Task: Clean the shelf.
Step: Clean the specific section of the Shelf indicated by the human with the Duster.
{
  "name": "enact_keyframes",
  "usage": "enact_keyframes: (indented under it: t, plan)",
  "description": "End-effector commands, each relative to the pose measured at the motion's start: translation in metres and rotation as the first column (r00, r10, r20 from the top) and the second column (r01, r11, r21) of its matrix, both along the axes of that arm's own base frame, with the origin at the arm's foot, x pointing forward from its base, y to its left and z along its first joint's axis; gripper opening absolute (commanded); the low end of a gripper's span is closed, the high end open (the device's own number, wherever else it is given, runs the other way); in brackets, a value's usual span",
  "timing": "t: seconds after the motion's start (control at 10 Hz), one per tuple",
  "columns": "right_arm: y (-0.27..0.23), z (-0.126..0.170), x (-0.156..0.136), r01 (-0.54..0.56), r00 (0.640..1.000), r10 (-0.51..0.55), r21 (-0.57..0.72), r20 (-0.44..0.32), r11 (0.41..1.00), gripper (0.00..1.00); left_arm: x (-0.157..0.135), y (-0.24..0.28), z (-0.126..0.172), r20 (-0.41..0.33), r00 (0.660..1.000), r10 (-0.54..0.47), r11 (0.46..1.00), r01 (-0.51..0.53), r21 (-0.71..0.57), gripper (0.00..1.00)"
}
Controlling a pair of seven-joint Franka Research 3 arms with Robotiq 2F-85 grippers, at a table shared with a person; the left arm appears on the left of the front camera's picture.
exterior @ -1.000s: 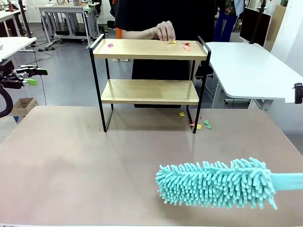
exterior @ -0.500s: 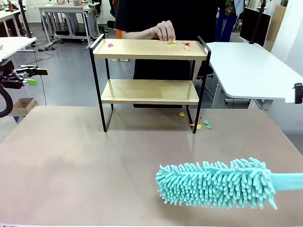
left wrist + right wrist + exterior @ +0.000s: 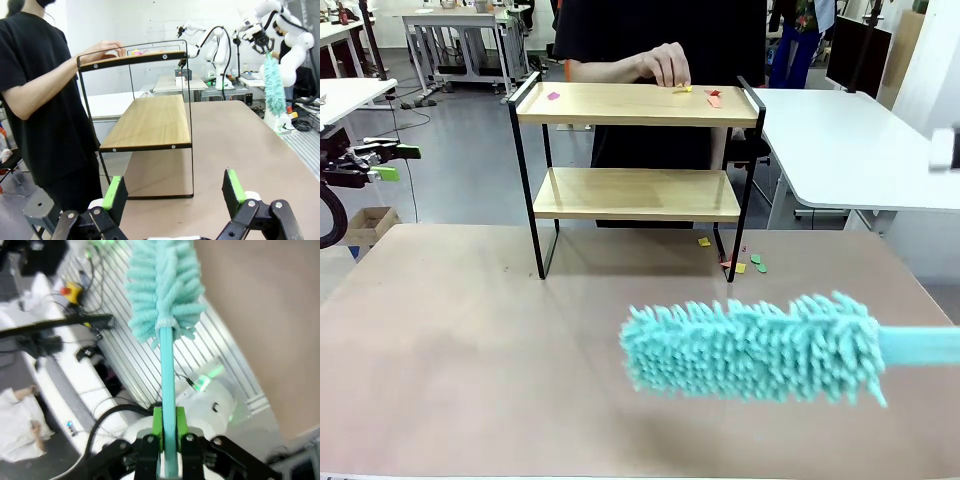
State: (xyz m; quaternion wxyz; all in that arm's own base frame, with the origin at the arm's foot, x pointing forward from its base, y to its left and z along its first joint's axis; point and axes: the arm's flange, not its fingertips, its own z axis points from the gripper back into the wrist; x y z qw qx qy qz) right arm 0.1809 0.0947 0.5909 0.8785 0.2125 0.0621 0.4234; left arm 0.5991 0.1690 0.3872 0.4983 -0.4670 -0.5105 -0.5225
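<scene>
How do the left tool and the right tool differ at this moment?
The left tool stands open, nothing between its pads; the right tool is shut on the handle of the teal duster. The left tool faces the shelf from beside the table; the right tool holds the duster over it. Both are black with green pads.

Left end effector [image 3: 173,189] spread wide, right end effector [image 3: 169,417] clamped on duster [image 3: 165,290]

Lifts the teal duster [image 3: 750,348] up and leftward, from the lower right of the frame toward lower centre, now motion-blurred. Carries its handle [image 3: 920,345] higher at the right edge. Turns the small dark item at the right edge [image 3: 946,150] into a higher, pale blur.
</scene>
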Motion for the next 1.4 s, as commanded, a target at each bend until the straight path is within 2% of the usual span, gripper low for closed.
enact_keyframes:
  t: [0.0,0.2,0.3,0.5,0.8,0.9,1.0,1.1,1.3]
  plan:
    - [0.037,0.044,0.012,0.040,0.999,-0.039,0.059,-0.015,0.997,0.13,-0.001,0.000,0.002,0.009,1.000,-0.003,1.000,0.003,0.003,1.00]
    - [0.079,0.088,0.011,0.153,0.986,-0.158,0.081,0.050,0.985,0.13,-0.001,0.000,0.002,0.009,1.000,-0.003,1.000,0.003,0.003,1.00]
    - [0.101,0.110,0.010,0.232,0.969,-0.240,0.127,0.055,0.965,0.13,-0.001,0.000,0.002,0.009,1.000,-0.003,1.000,0.003,0.003,1.00]
    - [0.143,0.141,0.020,0.323,0.942,-0.334,0.192,0.029,0.927,0.13,-0.001,0.000,0.002,0.009,1.000,-0.003,1.000,0.003,0.003,1.00]
    - [0.180,0.168,0.053,0.531,0.815,-0.577,0.327,0.057,0.782,0.13,-0.001,0.000,0.002,0.009,1.000,-0.003,1.000,0.003,0.003,1.00]
    - [0.187,0.172,0.062,0.575,0.782,-0.621,0.323,0.052,0.752,0.13,-0.001,0.000,0.002,0.009,1.000,-0.003,1.000,0.003,0.003,1.00]
    - [0.184,0.170,0.064,0.566,0.796,-0.604,0.317,0.030,0.761,0.13,-0.001,0.000,0.002,0.009,1.000,-0.003,1.000,0.003,0.003,1.00]
    - [0.176,0.167,0.058,0.520,0.828,-0.559,0.316,0.042,0.794,0.13,-0.001,0.000,0.002,0.009,1.000,-0.003,1.000,0.003,0.003,1.00]
    - [0.176,0.167,0.058,0.520,0.828,-0.559,0.316,0.042,0.794,0.13,-0.001,0.000,0.002,0.009,1.000,-0.003,1.000,0.003,0.003,1.00]
